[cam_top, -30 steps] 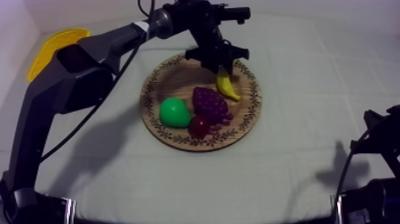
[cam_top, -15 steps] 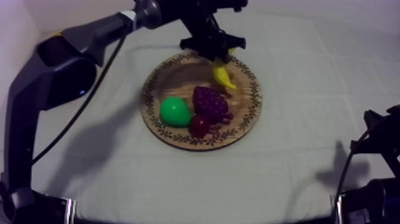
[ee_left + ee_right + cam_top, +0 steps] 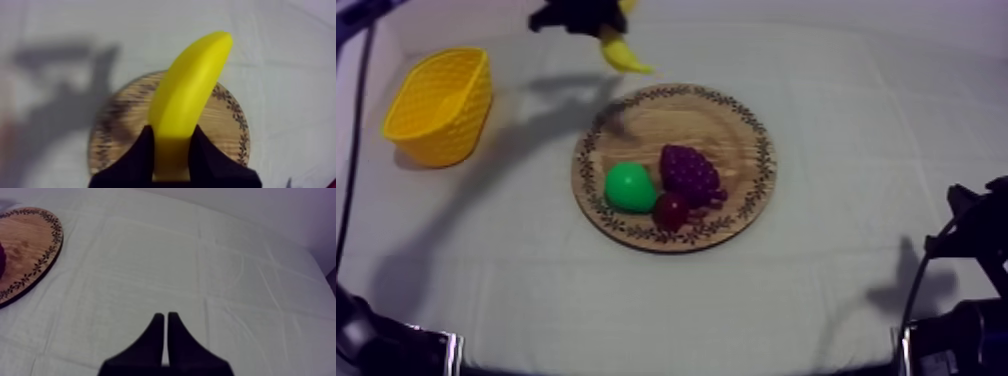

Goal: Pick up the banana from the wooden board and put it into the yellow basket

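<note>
Grey-white cloth (image 3: pixel 836 300): banana (image 3: pixel 192 85) off wooden board (image 3: pixel 736 120), in L gripper (image 3: pixel 171 145).
R gripper (image 3: pixel 166 319) clenched on nothing, nearest, approx 4 o'clock of board. On board: small red fruit (image 3: pixel 671 210) at 6, pear (image 3: pixel 629 188) at 8, grapes (image 3: pixel 691 172) centre. Past 11 o'clock rim, L jaws grasp banana in air; yellow basket (image 3: pixel 438 103) at 10, well apart.

My left gripper (image 3: pixel 171 140) is clamped around the middle of the banana (image 3: pixel 192 85), with a black finger on each side and the fruit sticking out past the fingertips. In the top view it hangs above the far edge of the table (image 3: pixel 856 130), left of the middle. My right gripper (image 3: pixel 165 317) sits low by the table's near right corner. Its fingers are pressed together into a narrow wedge, gripping nothing.
</note>
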`<act>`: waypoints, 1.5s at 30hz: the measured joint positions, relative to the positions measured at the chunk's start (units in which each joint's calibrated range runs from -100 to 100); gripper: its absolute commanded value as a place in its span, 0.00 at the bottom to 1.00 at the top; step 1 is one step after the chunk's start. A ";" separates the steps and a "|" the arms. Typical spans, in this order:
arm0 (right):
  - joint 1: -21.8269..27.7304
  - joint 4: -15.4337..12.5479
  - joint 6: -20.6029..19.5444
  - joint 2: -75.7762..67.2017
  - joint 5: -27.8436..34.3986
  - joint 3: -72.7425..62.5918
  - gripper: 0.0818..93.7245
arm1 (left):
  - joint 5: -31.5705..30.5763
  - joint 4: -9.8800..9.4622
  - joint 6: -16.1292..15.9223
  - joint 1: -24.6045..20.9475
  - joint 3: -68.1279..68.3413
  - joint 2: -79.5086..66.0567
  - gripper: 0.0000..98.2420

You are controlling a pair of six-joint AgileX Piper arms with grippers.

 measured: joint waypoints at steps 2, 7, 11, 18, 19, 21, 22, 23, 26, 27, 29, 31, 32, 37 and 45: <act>0.00 0.00 0.00 0.00 0.00 0.00 0.01 | -0.13 -0.43 0.02 -1.78 3.57 -4.60 0.01; 0.00 0.00 0.00 0.00 0.00 0.00 0.01 | -0.97 -0.80 -0.79 -7.52 12.19 -13.30 0.01; 0.00 0.00 0.00 0.00 0.00 0.00 0.01 | -2.13 -0.88 -1.56 -12.05 17.45 -17.44 0.00; 0.00 0.00 0.00 0.00 0.00 0.00 0.01 | -2.93 -1.04 -3.53 -20.57 23.52 -18.04 0.00; 0.00 0.00 0.00 0.00 0.00 0.00 0.01 | -3.21 -1.06 -3.85 -21.69 23.68 -17.73 0.00; 0.00 0.00 0.00 0.00 0.00 0.00 0.01 | -3.62 -1.26 -4.23 -23.49 23.84 -17.30 0.00; 0.00 0.00 0.00 0.00 0.00 0.00 0.01 | -3.62 -1.42 -4.30 -24.36 23.83 -17.15 0.00; 0.00 0.00 0.00 0.00 0.00 0.00 0.01 | -4.07 -1.42 -4.34 -25.11 23.77 -16.98 0.00; 0.00 0.00 0.00 0.00 0.00 0.00 0.01 | -4.28 -1.54 -4.44 -26.72 23.36 -15.85 0.01; 0.00 0.00 0.00 0.00 0.00 0.00 0.01 | -4.24 -1.53 -4.26 -27.00 23.33 -15.47 0.01; 0.00 0.00 0.00 0.00 0.00 0.00 0.01 | -4.90 -1.60 -3.92 -27.41 23.48 -14.56 0.09; 0.00 0.00 0.00 0.00 0.00 0.00 0.01 | -5.81 -1.49 -3.95 -27.44 23.80 -13.95 0.22; 0.00 0.00 0.00 0.00 0.00 0.00 0.01 | -5.98 -1.42 -3.92 -27.44 23.86 -13.59 0.29; 0.00 0.00 0.00 0.00 0.00 0.00 0.01 | -6.14 -1.21 -4.11 -27.34 23.94 -12.20 0.50; 0.00 0.00 -0.13 0.00 0.00 0.00 0.01 | -8.91 -0.96 -5.09 -27.30 26.03 -12.30 0.53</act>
